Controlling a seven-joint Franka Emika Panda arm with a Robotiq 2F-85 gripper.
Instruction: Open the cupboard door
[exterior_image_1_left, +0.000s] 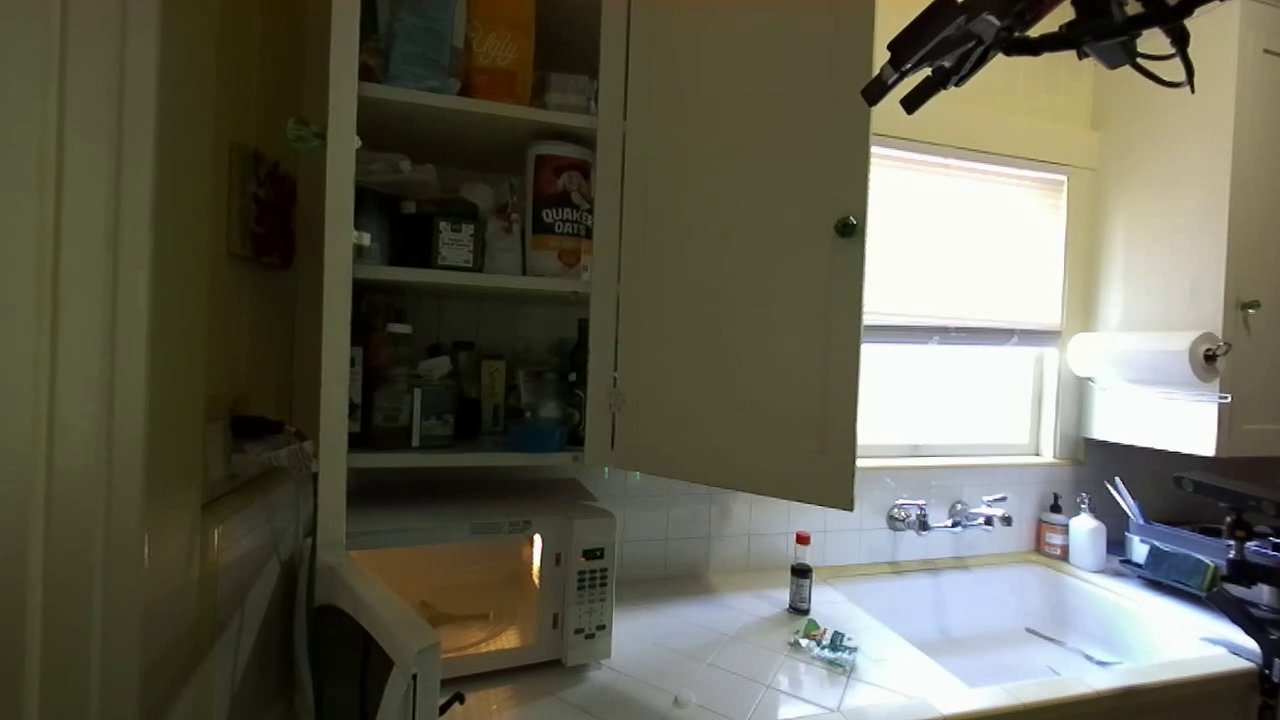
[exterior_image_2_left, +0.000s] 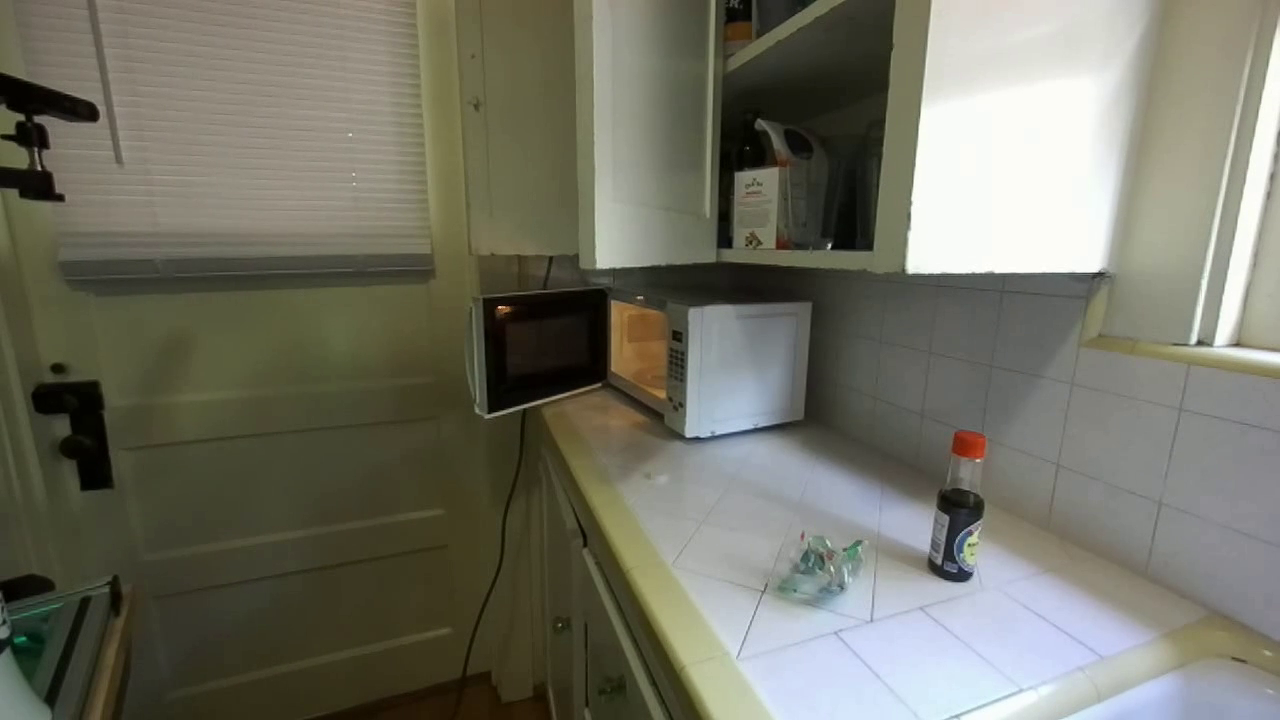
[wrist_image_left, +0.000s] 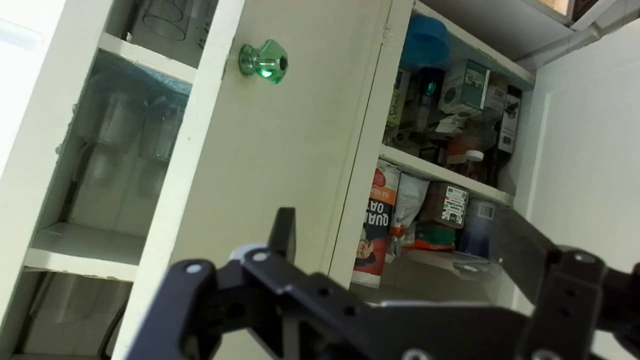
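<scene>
- A dim kitchen, lit by a bright window (exterior_image_1_left: 960, 250) right of centre in an exterior view; a white-tiled countertop (exterior_image_2_left: 930, 655) crosses the lower right of an exterior view, bearing a microwave (exterior_image_2_left: 740, 370), its door ajar, and a red-capped sauce bottle (exterior_image_2_left: 958, 530).
- The cupboard door (exterior_image_1_left: 735, 260), cream-white, hangs at upper middle in both exterior views. It stands swung out from its frame: in the wrist view clear glassware (wrist_image_left: 162, 130) shows at left, past its free edge, and a Quaker Oats canister (exterior_image_1_left: 560, 215) right of its hinged side.
- Its long axis is upright in both exterior views; in the wrist view it slants from upper right to lower left.
- The gripper (exterior_image_1_left: 891, 99) is at top right in an exterior view, fingers (wrist_image_left: 284, 232) spread wide, nothing held, tips aimed down and left.
- From those tips the door lies left and below there, its green glass knob (wrist_image_left: 265, 61) below and slightly left; in the wrist view the knob sits upper left, apart from the fingers. Contact with the door I cannot tell.
- Opening looks largely done; swinging it wider would likely need a push from behind the free edge, since pressing the knob side would tend to shut it.
</scene>
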